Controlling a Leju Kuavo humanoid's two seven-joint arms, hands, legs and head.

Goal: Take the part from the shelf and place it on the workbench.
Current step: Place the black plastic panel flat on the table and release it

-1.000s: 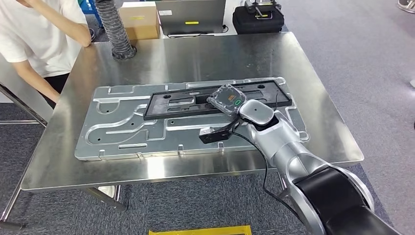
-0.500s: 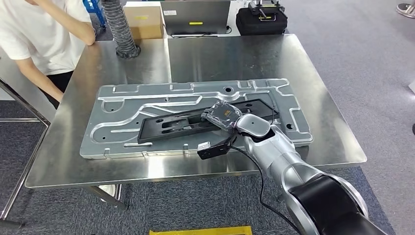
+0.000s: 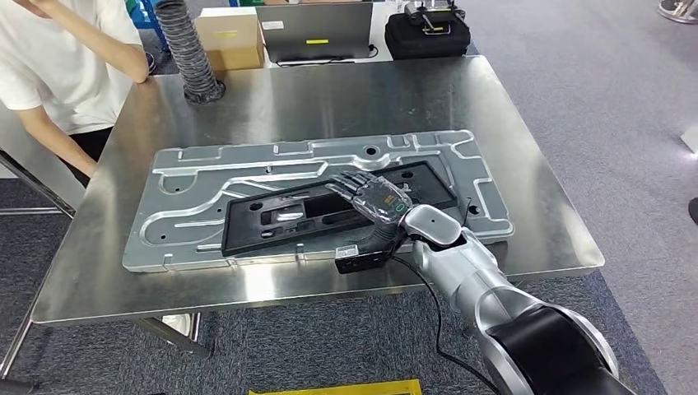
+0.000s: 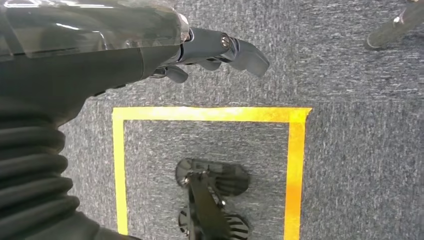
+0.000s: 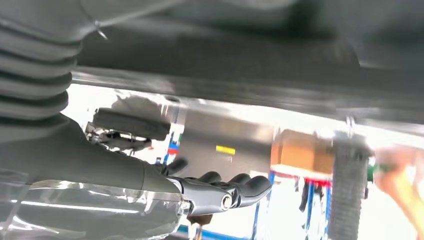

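Black part [image 3: 329, 214] lies lengthwise left-right on the grey metal panel, directly under the right robot hand [image 3: 370, 196], fingers spread, holding nothing.

**Left hand hanging over taped carpet**

The left hand [image 4: 200, 50] is hanging above grey carpet [image 4: 360, 165], its dark fingers [image 4: 240, 50] extending loosely and holding nothing. A yellow tape rectangle [image 4: 205, 114] is lying on the carpet below. A metal leg [image 4: 392, 25] is standing outside the tape.

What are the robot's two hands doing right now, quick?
Left hand: holds nothing, fingers loosely curled, hanging over the floor.
Right hand: held above the black part, fingers stretched out, not gripping it.
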